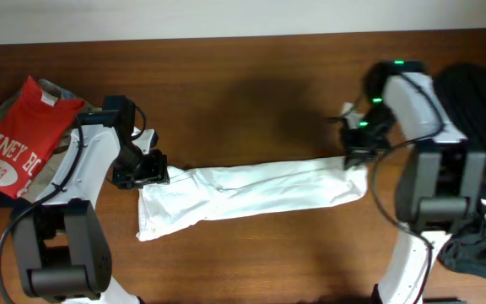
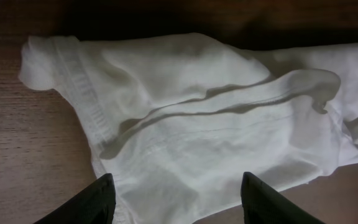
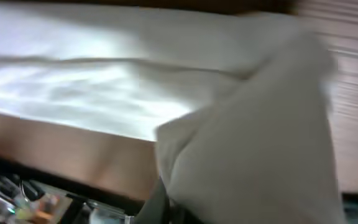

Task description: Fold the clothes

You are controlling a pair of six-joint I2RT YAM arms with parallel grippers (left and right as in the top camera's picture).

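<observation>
The white T-shirt (image 1: 251,192) lies across the wooden table as a long rumpled strip running left to right. My left gripper (image 1: 152,173) is at its left end. In the left wrist view its jaws (image 2: 176,199) are open, with the white cloth (image 2: 191,118) lying beneath and between them. My right gripper (image 1: 357,159) is at the strip's right end. In the blurred right wrist view a bunch of the white cloth (image 3: 253,137) drapes over the jaws (image 3: 179,205), which appear shut on it. No print shows.
A red T-shirt with white lettering (image 1: 15,139) lies on a khaki garment (image 1: 49,87) at the far left. A dark garment (image 1: 483,93) is heaped at the far right behind the right arm. The table's back edge (image 1: 243,38) meets a pale wall.
</observation>
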